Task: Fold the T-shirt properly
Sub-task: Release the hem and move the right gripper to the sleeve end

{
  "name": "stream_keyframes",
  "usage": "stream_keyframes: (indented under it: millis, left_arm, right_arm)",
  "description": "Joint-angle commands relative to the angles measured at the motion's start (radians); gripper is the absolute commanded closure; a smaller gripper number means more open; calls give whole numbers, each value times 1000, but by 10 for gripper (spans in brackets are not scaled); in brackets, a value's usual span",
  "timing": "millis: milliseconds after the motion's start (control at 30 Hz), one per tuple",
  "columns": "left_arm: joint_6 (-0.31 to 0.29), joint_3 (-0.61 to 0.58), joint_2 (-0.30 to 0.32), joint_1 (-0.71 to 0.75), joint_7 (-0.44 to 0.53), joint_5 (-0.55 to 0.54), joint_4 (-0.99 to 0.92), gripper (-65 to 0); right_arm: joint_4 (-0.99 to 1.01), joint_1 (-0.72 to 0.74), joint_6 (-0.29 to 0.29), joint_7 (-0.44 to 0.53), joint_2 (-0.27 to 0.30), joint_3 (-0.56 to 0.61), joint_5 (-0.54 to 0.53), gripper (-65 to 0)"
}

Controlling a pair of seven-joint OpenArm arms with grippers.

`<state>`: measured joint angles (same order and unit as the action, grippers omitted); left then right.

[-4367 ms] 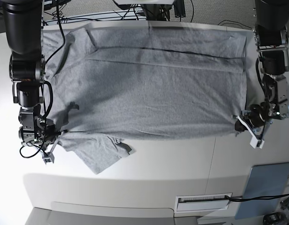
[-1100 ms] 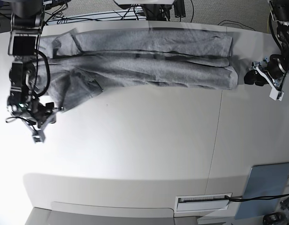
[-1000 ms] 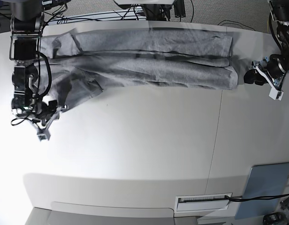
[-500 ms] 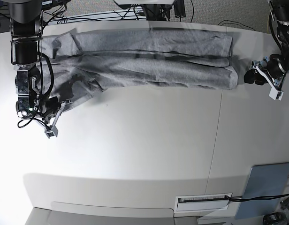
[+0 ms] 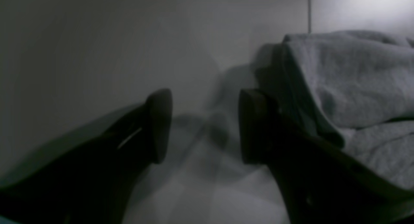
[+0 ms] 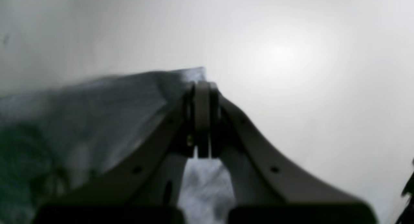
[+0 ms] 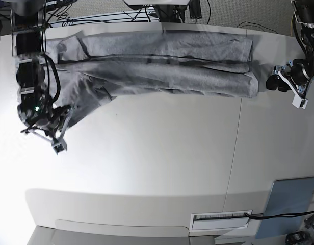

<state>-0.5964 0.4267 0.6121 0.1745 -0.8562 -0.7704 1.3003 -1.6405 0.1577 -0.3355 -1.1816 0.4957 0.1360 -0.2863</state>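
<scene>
The heather-grey T-shirt (image 7: 167, 66) lies as a long folded band across the far side of the white table (image 7: 147, 168), plain side up, one sleeve hanging toward the front at the left end. At that sleeve's lower edge my right gripper (image 7: 64, 116) is shut; the right wrist view shows its fingertips (image 6: 202, 85) pressed together at a corner of the T-shirt (image 6: 97, 114). Just beyond the band's right end, my left gripper (image 7: 271, 83) hangs open. The left wrist view shows the left gripper (image 5: 205, 123) empty, with the T-shirt's folded end (image 5: 349, 81) behind one finger.
A grey-blue panel (image 7: 289, 204) and a white slotted plate (image 7: 220, 219) sit at the table's front right. Cables (image 7: 147, 10) run behind the far edge. A seam (image 7: 236, 148) crosses the tabletop right of centre.
The shirt, spread wide earlier, is now a narrow band. Over the last second my right gripper slid in to the sleeve's edge and shut on it. The left arm stayed still.
</scene>
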Motion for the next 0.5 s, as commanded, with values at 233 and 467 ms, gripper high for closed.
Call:
stream_keyframes:
  millis: [233, 467]
  left_arm:
    - [-4, 8, 25, -8, 18, -15, 14, -339]
    - [-4, 8, 25, -8, 18, -15, 14, -339]
  right_arm:
    - [-309, -245, 41, 3, 14, -15, 66, 0]
    - [-584, -513, 64, 11, 14, -14, 113, 0]
